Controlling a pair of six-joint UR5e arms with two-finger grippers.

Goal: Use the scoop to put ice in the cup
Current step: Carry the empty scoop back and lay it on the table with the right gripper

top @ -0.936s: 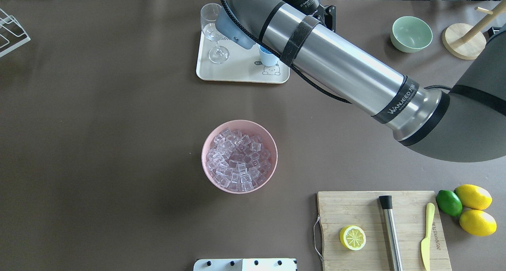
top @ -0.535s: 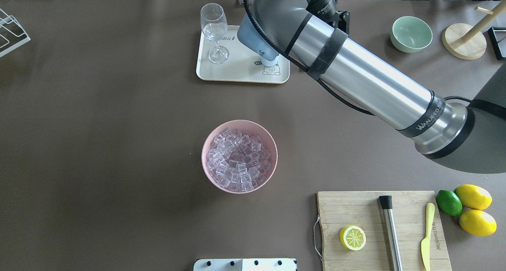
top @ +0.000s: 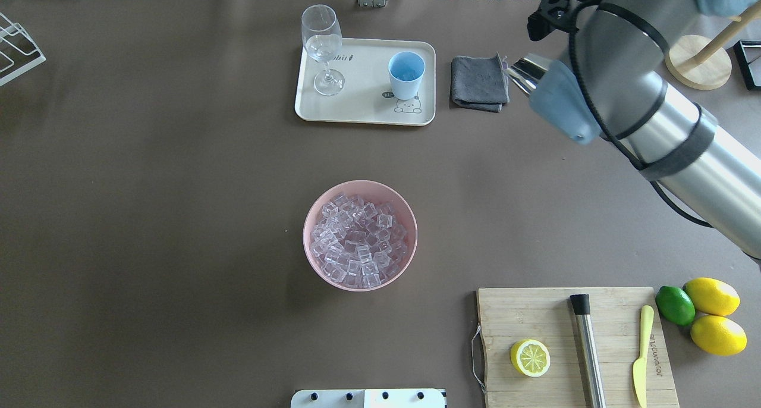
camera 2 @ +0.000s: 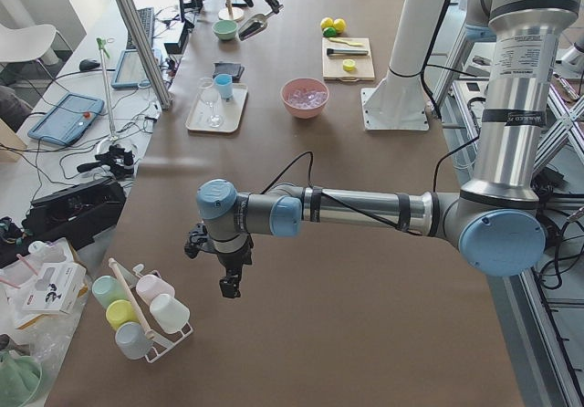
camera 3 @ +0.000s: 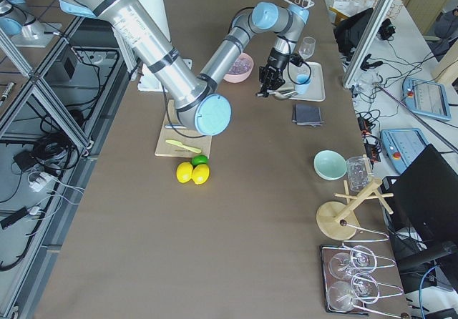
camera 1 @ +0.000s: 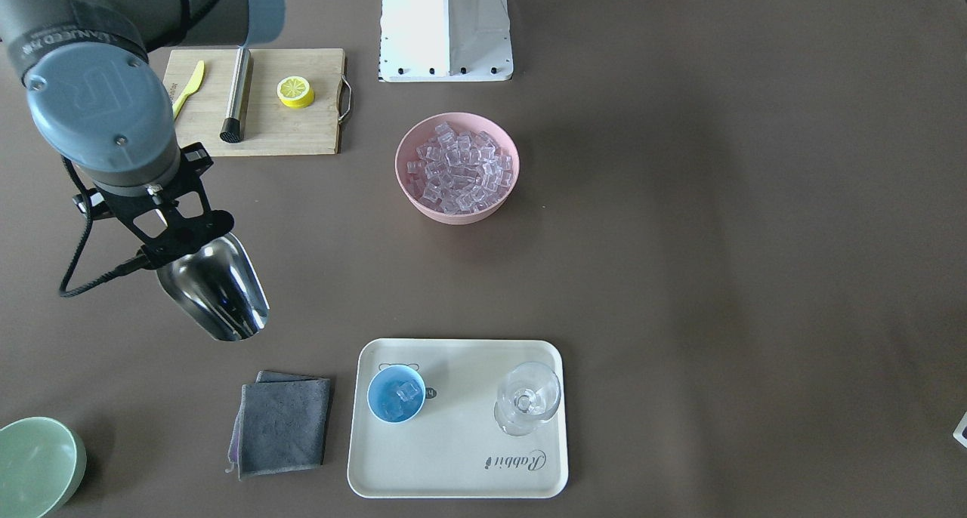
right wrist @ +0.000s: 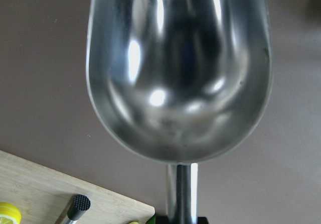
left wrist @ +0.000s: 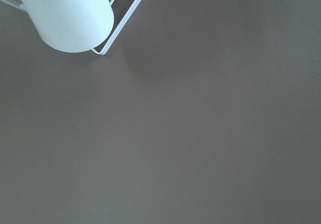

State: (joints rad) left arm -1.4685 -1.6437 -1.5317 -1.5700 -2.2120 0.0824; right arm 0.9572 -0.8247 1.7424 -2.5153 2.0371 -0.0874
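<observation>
My right gripper (camera 1: pixel 175 248) is shut on the rod handle of the steel scoop (camera 1: pixel 215 295). It holds the scoop in the air, on the grey cloth's side of the tray and away from it. The scoop's trough (right wrist: pixel 178 68) is empty in the right wrist view. The light-blue cup (camera 1: pixel 396 396) stands on the tray with a few ice cubes (camera 1: pixel 403 394) in it; it also shows in the overhead view (top: pixel 406 75). The pink bowl (top: pixel 315 259) at mid-table is full of ice (top: pixel 358 238). My left gripper (camera 2: pixel 228 284) hangs low over the table far off; I cannot tell whether it is open or shut.
The cream tray (camera 1: pixel 468 473) also holds a stemmed glass (camera 1: pixel 526 397). A grey cloth (camera 1: pixel 281 423) and a pale-green bowl (camera 1: pixel 34 465) lie beside it. A cutting board (top: pixel 553 319) carries a lemon half, a steel cylinder and a knife. A cup rack (camera 2: pixel 141 316) stands near my left gripper.
My right arm has swung from over the tray toward the robot's right, carrying the scoop. The cup, covered before, is now in plain view.
</observation>
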